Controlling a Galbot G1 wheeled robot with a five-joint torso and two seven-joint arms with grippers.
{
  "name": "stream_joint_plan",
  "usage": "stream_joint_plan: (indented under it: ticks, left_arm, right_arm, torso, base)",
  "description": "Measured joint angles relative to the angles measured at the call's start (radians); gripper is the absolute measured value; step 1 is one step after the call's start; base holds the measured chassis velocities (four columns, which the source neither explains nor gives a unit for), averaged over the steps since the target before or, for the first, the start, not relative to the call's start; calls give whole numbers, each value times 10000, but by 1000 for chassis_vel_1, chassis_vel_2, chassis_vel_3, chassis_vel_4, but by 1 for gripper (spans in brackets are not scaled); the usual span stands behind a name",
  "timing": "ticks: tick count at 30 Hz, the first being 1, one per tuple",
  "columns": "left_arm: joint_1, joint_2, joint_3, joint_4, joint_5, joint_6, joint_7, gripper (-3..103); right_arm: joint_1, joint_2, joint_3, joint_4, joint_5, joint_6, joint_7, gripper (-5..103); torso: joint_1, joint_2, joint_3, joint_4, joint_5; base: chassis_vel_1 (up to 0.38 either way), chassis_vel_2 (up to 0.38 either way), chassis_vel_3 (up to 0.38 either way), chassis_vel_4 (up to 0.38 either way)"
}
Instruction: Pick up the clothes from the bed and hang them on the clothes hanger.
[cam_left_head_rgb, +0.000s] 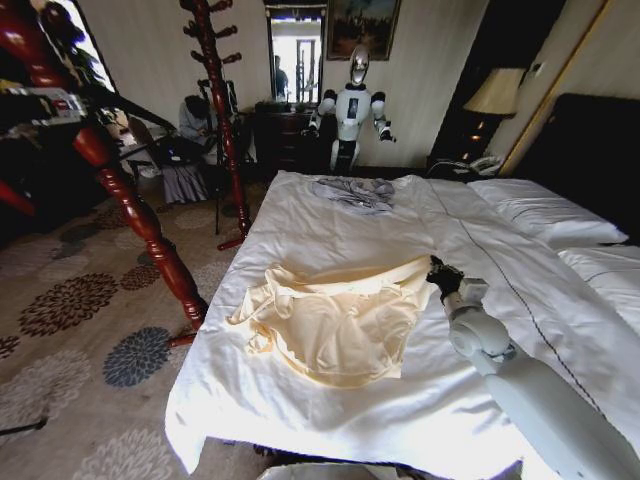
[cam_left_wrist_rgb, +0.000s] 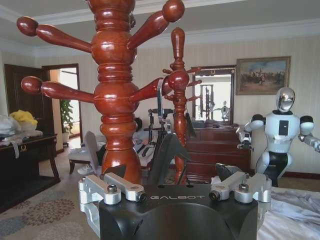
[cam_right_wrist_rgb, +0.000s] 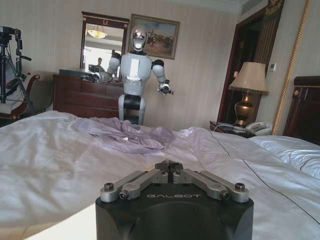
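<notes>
The clothes, a pale cream-yellow shirt (cam_left_head_rgb: 330, 320), lie crumpled on the near half of the bed (cam_left_head_rgb: 350, 225). My right gripper (cam_left_head_rgb: 438, 270) is held well above the sheet at the shirt's right edge. It is shut on a corner of the shirt, and in the right wrist view a cream part of the shirt (cam_right_wrist_rgb: 55, 227) shows beside it. Up by the near coat stand, my left gripper (cam_left_wrist_rgb: 170, 171) stands open. The black clothes hanger (cam_left_wrist_rgb: 167, 150) rises between its fingers, its silver hook (cam_left_wrist_rgb: 160, 100) lying across a peg. I cannot tell whether the fingers touch the hanger.
A grey garment (cam_left_head_rgb: 352, 192) lies at the far end of the bed, and white pillows (cam_left_head_rgb: 545, 210) at the right. Two red-brown coat stands (cam_left_head_rgb: 140, 215) (cam_left_head_rgb: 222, 110) rise on the patterned carpet to the left. Another white robot (cam_left_head_rgb: 352, 105) stands by a dresser beyond the bed.
</notes>
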Motion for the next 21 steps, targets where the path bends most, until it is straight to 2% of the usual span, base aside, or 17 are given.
stream_joint_plan:
  ticks: [11, 13, 21]
  left_arm:
    - [566, -92, -590, 656, -129, 4, 28, 100]
    - [590, -147, -527, 820, 54, 4, 145, 103]
    - [449, -426, -58, 1054, 123, 4, 320, 99]
  right_arm:
    - [12, -152, 13, 28, 8, -4, 12, 0]
    - [16, -150, 3, 39, 9, -4, 18, 0]
    - [-178, -123, 37, 88, -58, -4, 26, 0]
  torso:
    - [0, 1, 0, 0, 0]
    - [0, 1, 0, 1, -2]
    - [0, 0, 0, -1, 0]
  base:
    - [0, 0, 0, 0]
    - [0, 0, 0, 0]
    - [0, 0, 0, 0]
